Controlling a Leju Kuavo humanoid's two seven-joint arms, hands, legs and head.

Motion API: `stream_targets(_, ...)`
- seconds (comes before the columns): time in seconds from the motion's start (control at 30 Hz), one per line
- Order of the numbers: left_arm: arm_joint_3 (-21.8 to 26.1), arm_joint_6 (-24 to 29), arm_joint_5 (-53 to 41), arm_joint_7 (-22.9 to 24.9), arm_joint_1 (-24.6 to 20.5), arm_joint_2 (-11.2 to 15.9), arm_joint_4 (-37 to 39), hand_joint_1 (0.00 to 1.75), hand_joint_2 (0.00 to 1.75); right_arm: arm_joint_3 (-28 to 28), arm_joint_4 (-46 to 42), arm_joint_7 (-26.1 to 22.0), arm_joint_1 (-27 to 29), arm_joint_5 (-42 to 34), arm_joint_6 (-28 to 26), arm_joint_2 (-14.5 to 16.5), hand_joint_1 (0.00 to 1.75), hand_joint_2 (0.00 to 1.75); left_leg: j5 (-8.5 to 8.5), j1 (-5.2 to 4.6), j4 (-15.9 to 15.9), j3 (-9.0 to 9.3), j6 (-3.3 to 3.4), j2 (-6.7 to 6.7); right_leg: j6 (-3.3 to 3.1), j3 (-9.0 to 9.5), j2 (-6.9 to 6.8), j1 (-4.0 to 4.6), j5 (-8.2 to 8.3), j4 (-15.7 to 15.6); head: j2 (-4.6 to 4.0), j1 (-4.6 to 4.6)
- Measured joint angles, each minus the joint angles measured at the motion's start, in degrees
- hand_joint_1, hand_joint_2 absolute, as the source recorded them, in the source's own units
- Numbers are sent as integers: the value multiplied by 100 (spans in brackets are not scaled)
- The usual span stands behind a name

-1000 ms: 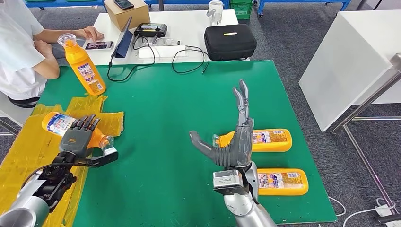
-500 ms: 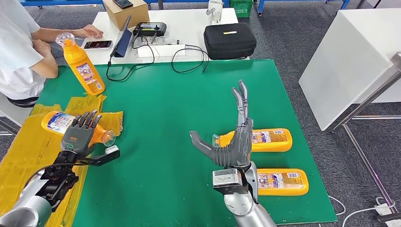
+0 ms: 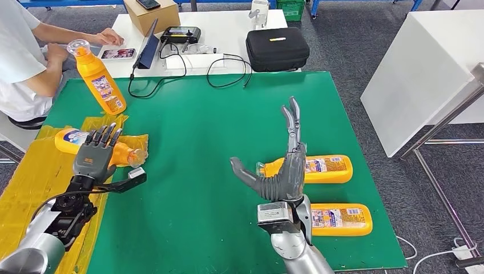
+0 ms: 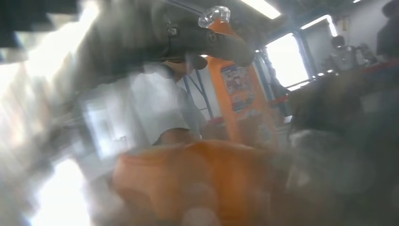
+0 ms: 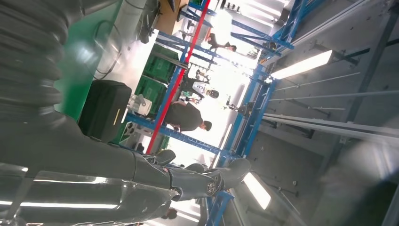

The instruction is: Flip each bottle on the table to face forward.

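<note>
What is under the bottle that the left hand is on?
The lying bottle rests on crumpled yellow plastic sheet spread over the green table. The left hand covers its middle, so the contact there is hidden.

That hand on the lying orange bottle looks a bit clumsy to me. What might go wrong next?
The left hand rests on a round lying bottle over crinkled yellow sheet; the bottle may roll or slip away instead of turning. The upright bottle stands nearby beside a person, so a swing of the arm might topple it. The right hand hangs open above two lying bottles and might nudge them.
</note>
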Motion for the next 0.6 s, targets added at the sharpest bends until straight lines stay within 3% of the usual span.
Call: stream_targets(0.6, 48, 0, -27, 74, 5, -93, -1299, 0, 175, -135, 9, 86, 95, 137, 10, 0, 0, 175, 0, 0, 1, -5, 0, 0, 0, -4, 0, 0, 0, 0, 0, 0)
